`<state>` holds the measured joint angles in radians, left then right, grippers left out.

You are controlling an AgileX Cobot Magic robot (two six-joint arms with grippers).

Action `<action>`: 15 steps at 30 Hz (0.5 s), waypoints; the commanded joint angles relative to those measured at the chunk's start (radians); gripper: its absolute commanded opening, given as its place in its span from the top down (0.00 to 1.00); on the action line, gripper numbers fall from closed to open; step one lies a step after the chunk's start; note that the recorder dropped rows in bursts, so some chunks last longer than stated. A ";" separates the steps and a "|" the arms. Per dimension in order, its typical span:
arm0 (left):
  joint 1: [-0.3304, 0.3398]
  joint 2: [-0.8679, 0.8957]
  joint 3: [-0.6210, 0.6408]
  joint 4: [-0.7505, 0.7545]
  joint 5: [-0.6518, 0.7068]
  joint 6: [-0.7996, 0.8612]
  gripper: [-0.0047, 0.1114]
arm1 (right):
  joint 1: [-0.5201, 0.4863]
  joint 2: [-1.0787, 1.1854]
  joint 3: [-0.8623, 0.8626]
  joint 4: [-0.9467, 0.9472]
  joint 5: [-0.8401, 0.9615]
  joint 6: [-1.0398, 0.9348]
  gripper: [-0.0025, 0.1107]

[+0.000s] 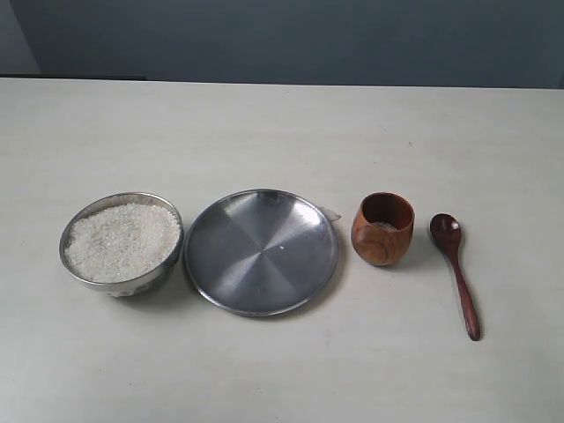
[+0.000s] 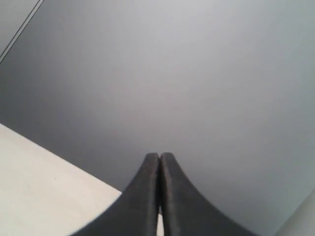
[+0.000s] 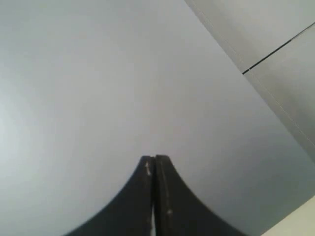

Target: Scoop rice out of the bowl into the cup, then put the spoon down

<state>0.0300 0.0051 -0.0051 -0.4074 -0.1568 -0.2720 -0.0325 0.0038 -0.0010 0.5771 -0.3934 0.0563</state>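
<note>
In the exterior view the shiny steel bowl (image 1: 122, 243) stands at the left, filled with white rice (image 1: 122, 241). To the right of the middle stands the small reddish-brown wooden cup (image 1: 382, 228), with a little pale rice at its bottom. Further right, the wooden spoon (image 1: 456, 270) lies flat on the table, its oval bowl toward the far side. Neither arm shows in the exterior view. My left gripper (image 2: 160, 156) is shut with nothing in it and faces a grey wall. My right gripper (image 3: 154, 158) is likewise shut, holds nothing, and faces the wall.
A wide flat steel plate (image 1: 261, 251) lies between the bowl and the cup, with a small clear scrap (image 1: 331, 213) at its far right rim. The pale table (image 1: 282, 123) runs back to a dark blue-grey wall.
</note>
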 commanded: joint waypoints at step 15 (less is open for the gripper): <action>-0.002 -0.005 0.002 -0.001 0.189 -0.004 0.96 | -0.006 -0.004 0.001 0.008 0.325 0.165 0.98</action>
<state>0.0300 0.0051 -0.0051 -0.4113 0.0000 -0.2720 -0.0325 0.0038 -0.0010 0.5889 -0.1505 0.1655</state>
